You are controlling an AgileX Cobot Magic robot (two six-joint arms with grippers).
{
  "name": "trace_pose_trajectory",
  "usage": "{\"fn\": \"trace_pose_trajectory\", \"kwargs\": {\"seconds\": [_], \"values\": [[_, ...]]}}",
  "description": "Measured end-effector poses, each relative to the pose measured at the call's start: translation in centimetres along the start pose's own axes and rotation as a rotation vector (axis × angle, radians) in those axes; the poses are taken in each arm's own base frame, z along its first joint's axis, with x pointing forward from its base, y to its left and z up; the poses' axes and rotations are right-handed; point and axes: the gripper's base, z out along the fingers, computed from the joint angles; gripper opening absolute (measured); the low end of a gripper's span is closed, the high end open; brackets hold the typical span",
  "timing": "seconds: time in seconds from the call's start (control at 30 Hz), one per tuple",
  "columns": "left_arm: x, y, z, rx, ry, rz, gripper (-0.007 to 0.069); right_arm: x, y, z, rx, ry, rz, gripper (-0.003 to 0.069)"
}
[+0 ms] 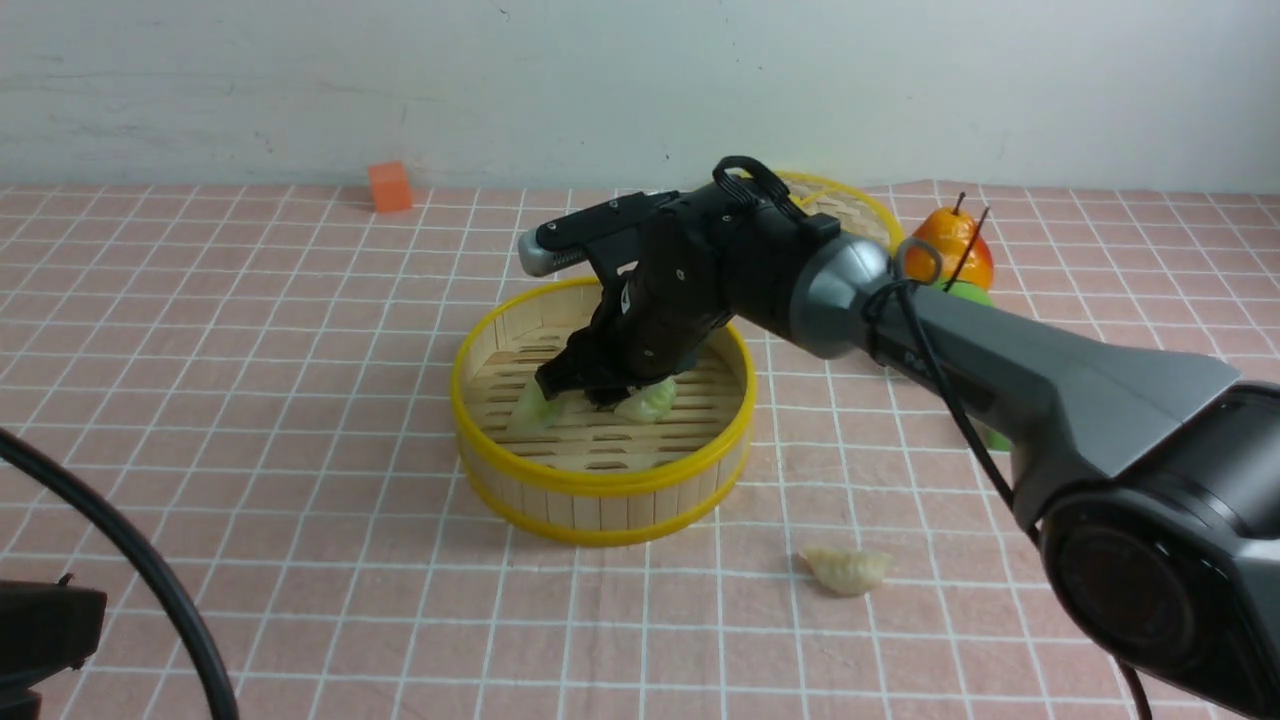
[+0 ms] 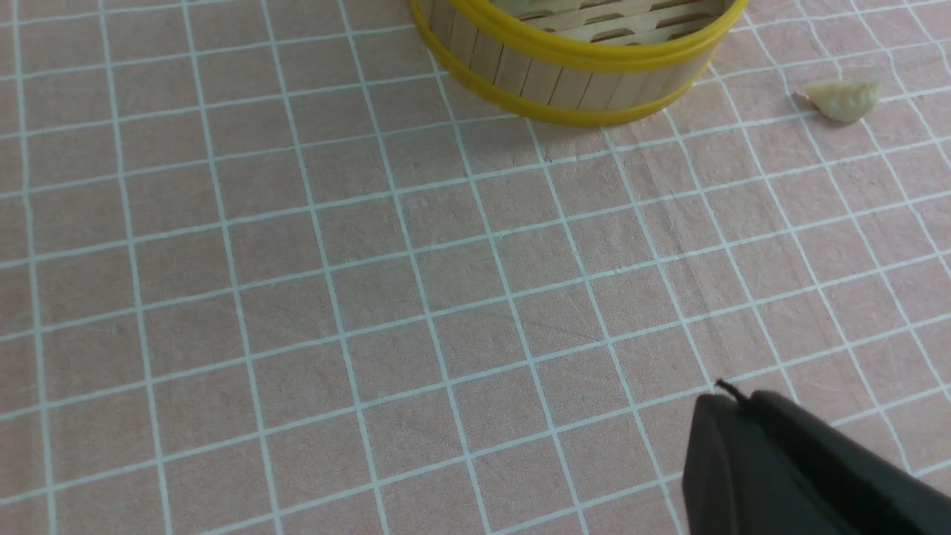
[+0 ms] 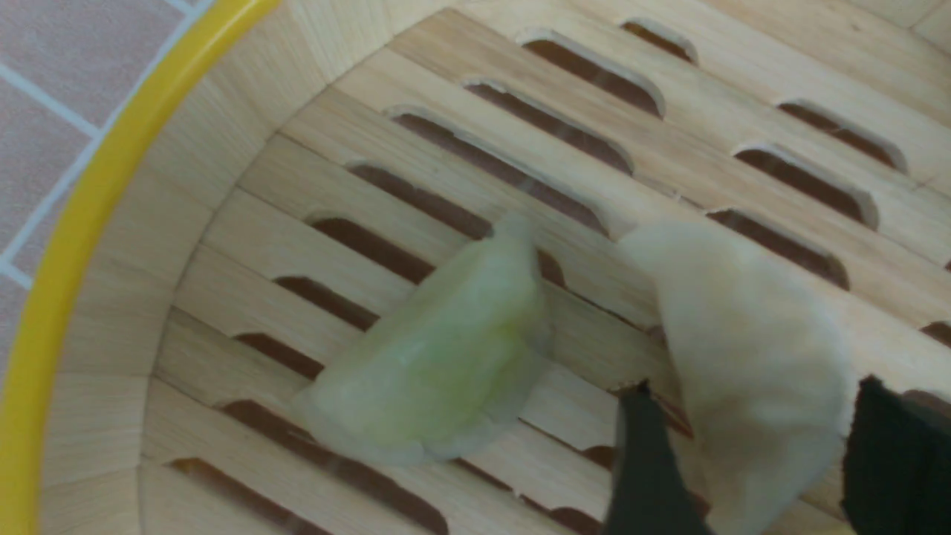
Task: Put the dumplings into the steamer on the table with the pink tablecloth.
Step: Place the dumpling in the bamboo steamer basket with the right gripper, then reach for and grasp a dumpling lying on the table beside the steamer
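Lifting away is where you could spoil this, I judge. Your right gripper [image 3: 754, 390] is down inside the steamer [image 1: 600, 482], its fingers spread on either side of a white dumpling [image 3: 758, 327], and they look released rather than clamped. If the dumpling clings to 1 finger as you rise, it could come up too and fall outside the basket, so go straight up and slowly. Swing sideways while low and you may shove the pale green dumpling [image 3: 438, 364] beside it, or catch the yellow rim [image 1: 600, 483] and drag the whole steamer.

You appear to have 3 dumplings inside: 2 green, 1 white. The remaining 1, a cream dumpling [image 1: 846, 570], lies on the pink tablecloth [image 1: 330, 600], near the steamer. Its curved, small body could roll or squirt out if you pinch it off-centre. Your left gripper [image 2: 743, 405] is closed, off to the side.
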Motion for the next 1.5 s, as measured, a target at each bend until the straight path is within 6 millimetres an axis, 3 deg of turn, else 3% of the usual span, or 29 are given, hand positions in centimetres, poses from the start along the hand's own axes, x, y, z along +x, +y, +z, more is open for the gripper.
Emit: {"fn": "trace_pose_trajectory", "kwargs": {"seconds": [0.1, 0.2, 0.3, 0.4, 0.43, 0.6, 0.67, 0.83, 0.93, 1.0, 1.07, 1.33, 1.5], "values": [[0.0, 0.0, 0.0, -0.001, 0.000, 0.001, 0.0004, -0.8, 0.1, -2.0, -0.001, -0.013, 0.001, 0.0484], [0.0, 0.0, 0.0, -0.001, 0.000, 0.001, 0.0004, -2.5, 0.1, -7.1, 0.003, -0.047, -0.020, 0.0562], [0.0, 0.0, 0.0, -0.001, 0.000, 0.001, 0.0004, -3.5, -0.1, -12.1, 0.038, -0.057, -0.099, 0.0576], [0.0, 0.0, 0.0, -0.002, 0.000, 0.001, 0.0004, -3.3, -0.6, -15.9, 0.082, -0.009, -0.174, 0.0569], [0.0, 0.0, 0.0, -0.002, 0.000, 0.001, 0.0004, -3.0, -0.9, -18.0, 0.114, 0.035, -0.218, 0.0561], [0.0, 0.0, 0.0, -0.002, -0.003, 0.002, 0.0004, -2.1, -2.0, -20.8, 0.136, 0.063, -0.242, 0.0531], [0.0, 0.0, 0.0, -0.002, -0.004, 0.002, 0.0004, -0.7, -2.4, -21.4, 0.118, 0.106, -0.227, 0.0514], [-0.1, 0.0, 0.0, -0.001, -0.006, 0.001, 0.0004, 3.5, -2.9, -21.2, 0.065, 0.244, -0.226, 0.0483], [-0.1, 0.0, 0.0, 0.000, -0.006, 0.001, 0.0006, 8.1, -3.4, -19.5, 0.053, 0.414, -0.227, 0.0467], [-0.1, 0.0, 0.0, 0.001, -0.006, 0.000, 0.0007, 9.1, -3.6, -18.7, 0.052, 0.446, -0.226, 0.0465], [-0.1, 0.0, 0.0, 0.001, -0.007, 0.000, 0.0007, 10.9, -3.8, -16.7, 0.050, 0.475, -0.228, 0.0465], [-0.1, 0.0, 0.0, 0.001, -0.007, 0.000, 0.0013, 12.2, -4.0, -10.6, 0.041, 0.430, -0.256, 0.0465], [-0.1, 0.0, 0.0, 0.001, -0.007, 0.000, 0.0017, 12.9, -4.1, -7.5, 0.015, 0.437, -0.369, 0.0465]]}}
